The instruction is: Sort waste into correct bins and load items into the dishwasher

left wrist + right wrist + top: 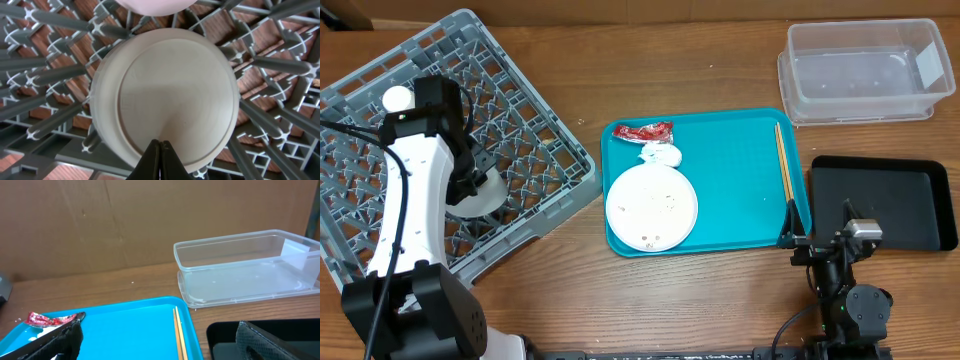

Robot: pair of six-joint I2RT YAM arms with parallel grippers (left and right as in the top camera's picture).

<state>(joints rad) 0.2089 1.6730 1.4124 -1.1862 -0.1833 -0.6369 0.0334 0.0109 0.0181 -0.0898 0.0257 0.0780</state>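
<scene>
Left gripper (160, 159) pinched shut and empty, over the edge of an upturned bowl (165, 90) in the grey dish rack (550, 130), right gripper (818, 225) spread wide, chopsticks (784, 160) just ahead on the teal tray (740, 180).

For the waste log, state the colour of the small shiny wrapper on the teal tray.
Red. The small shiny wrapper shows best in the overhead view.

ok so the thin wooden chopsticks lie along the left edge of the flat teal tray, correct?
No: the thin wooden chopsticks lie along the right edge of the flat teal tray, as the overhead view shows.
</scene>
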